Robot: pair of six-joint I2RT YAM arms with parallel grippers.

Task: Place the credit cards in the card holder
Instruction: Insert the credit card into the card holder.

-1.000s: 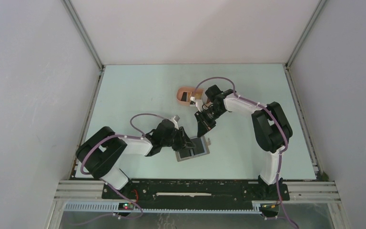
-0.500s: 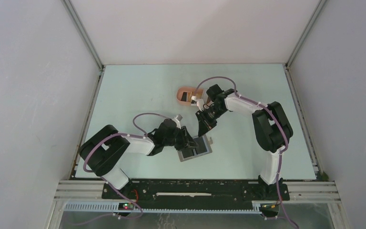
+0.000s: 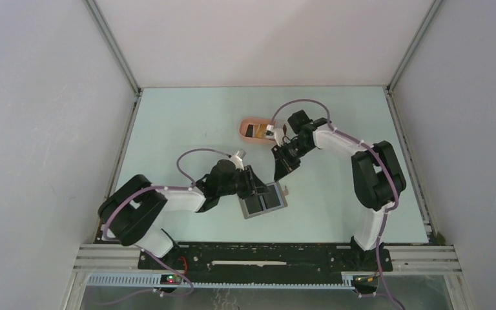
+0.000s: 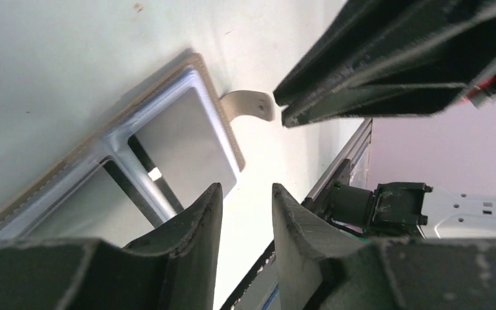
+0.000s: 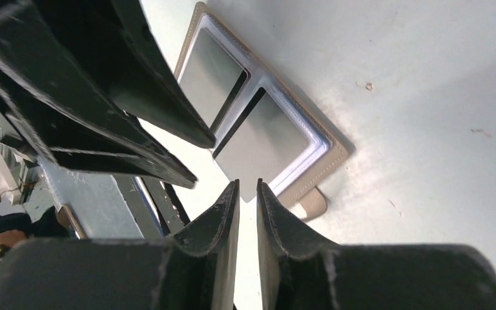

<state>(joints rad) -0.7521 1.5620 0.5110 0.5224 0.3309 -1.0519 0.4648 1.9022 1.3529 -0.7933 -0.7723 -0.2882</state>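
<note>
The grey card holder (image 3: 263,199) lies open and flat on the table, its two clear pockets facing up; it also shows in the left wrist view (image 4: 161,148) and the right wrist view (image 5: 258,123). Its snap strap (image 4: 248,103) sticks out at the side. My left gripper (image 3: 253,183) hovers at its far left edge, jaws a little apart and empty (image 4: 245,194). My right gripper (image 3: 279,169) hangs just beyond its far corner, jaws apart by a narrow slit, nothing between them (image 5: 247,187). Credit cards (image 3: 252,130) lie in the pink tray, one dark and one orange-yellow.
The salmon-pink oval tray (image 3: 248,121) sits behind the right gripper near the table's middle. The two arms' fingers are close together over the wallet. White walls and metal rails bound the table on three sides.
My right gripper has lifted back and to the right, away from the wallet. My left gripper has lifted, its fingers moving back and slightly right. The wallet has barely moved.
</note>
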